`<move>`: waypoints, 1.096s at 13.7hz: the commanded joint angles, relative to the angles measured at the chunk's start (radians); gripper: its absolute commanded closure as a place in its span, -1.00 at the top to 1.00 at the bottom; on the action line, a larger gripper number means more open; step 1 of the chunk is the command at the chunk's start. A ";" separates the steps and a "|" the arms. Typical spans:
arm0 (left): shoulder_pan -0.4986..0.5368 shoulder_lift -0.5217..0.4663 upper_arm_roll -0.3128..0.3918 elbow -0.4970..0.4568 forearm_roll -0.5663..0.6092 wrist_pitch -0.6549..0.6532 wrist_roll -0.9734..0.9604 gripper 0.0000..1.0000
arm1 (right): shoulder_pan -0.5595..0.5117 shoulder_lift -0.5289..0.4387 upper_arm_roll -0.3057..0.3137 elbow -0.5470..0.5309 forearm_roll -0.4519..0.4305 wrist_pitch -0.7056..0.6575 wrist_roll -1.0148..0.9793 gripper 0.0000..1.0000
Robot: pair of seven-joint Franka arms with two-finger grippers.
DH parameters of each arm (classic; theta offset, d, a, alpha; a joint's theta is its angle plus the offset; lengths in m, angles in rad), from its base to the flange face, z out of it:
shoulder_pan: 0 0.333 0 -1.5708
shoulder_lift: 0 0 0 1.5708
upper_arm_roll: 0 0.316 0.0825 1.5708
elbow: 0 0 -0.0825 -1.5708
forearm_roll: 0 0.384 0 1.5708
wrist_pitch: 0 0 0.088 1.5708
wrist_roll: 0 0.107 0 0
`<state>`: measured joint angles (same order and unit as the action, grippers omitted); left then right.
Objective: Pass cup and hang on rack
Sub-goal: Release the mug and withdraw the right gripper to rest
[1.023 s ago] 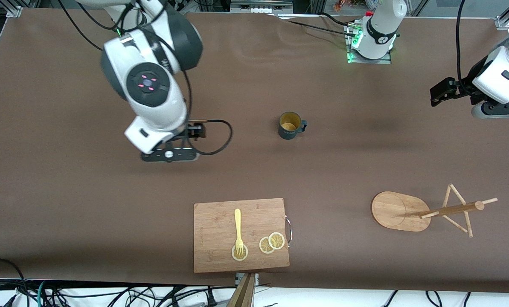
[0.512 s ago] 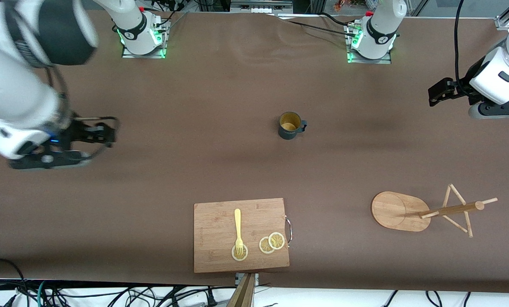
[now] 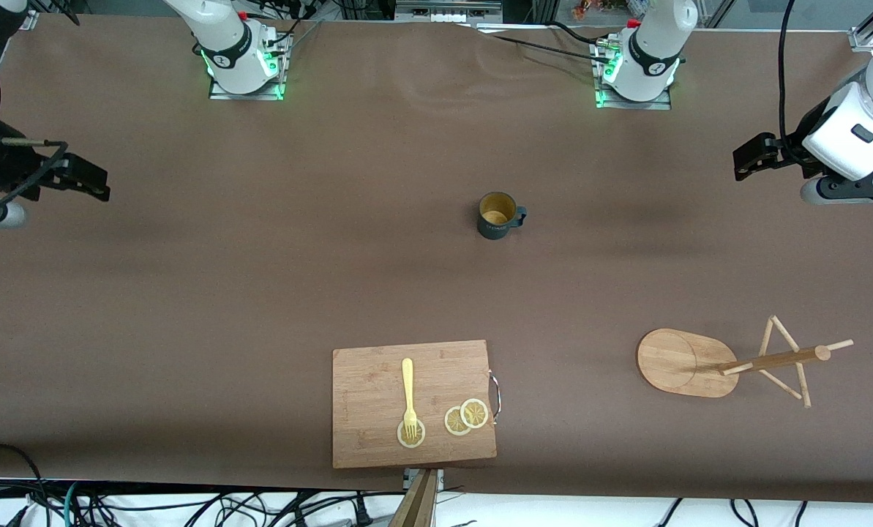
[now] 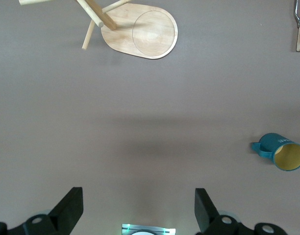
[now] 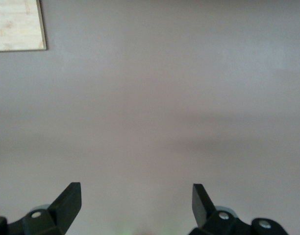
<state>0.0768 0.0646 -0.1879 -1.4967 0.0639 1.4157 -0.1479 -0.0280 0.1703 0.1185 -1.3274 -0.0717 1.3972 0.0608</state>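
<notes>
Upright, the teal cup (image 3: 497,215) stands mid-table, nothing visible inside it.
Nearer the front camera stands the bamboo rack (image 3: 729,360); left gripper (image 4: 138,211) and right gripper (image 5: 135,205) hover spread, holding nothing, at the table's ends.

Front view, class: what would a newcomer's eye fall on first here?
The dark teal cup stands upright and alone mid-table. Nearer the camera lie a wooden cutting board carrying a yellow fork and lemon slices, and, toward the left arm's end, the bamboo mug rack. The open left gripper and right gripper hover at the table's two ends.
</notes>
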 commanded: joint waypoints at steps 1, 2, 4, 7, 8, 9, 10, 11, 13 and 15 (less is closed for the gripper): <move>-0.002 0.003 -0.005 0.010 0.022 -0.015 0.024 1.00 | -0.038 -0.095 0.013 -0.113 0.027 -0.006 -0.001 1.00; -0.002 0.003 -0.005 0.010 0.022 -0.017 0.024 1.00 | -0.036 -0.100 0.012 -0.113 0.032 0.006 -0.004 1.00; -0.005 0.001 -0.007 0.010 0.022 -0.023 0.022 1.00 | -0.036 -0.109 0.029 -0.115 0.023 0.017 -0.009 1.00; -0.006 0.003 -0.007 0.010 0.022 -0.027 0.022 1.00 | -0.041 -0.155 0.021 -0.122 0.015 -0.029 0.001 1.00; -0.006 0.003 -0.007 0.010 0.022 -0.027 0.022 1.00 | -0.055 -0.166 0.013 -0.121 0.016 -0.044 -0.001 1.00; -0.006 0.003 -0.007 0.010 0.022 -0.026 0.022 1.00 | -0.058 -0.166 0.003 -0.121 0.017 -0.046 -0.010 1.00; -0.006 0.003 -0.007 0.010 0.022 -0.026 0.022 1.00 | -0.058 -0.167 -0.023 -0.122 0.023 -0.049 -0.012 1.00; -0.005 0.003 -0.005 0.010 0.021 -0.026 0.024 1.00 | -0.058 -0.167 -0.034 -0.127 0.030 -0.064 -0.016 1.00; -0.005 0.003 -0.005 0.016 0.013 -0.021 0.024 1.00 | -0.058 -0.166 -0.036 -0.127 0.029 -0.077 -0.047 1.00; -0.006 0.003 -0.007 0.021 0.020 -0.018 0.024 1.00 | -0.058 -0.152 -0.040 -0.124 0.032 -0.076 -0.052 1.00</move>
<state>0.0736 0.0649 -0.1920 -1.4959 0.0639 1.4056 -0.1479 -0.0770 0.0288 0.0765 -1.4322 -0.0557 1.3241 0.0291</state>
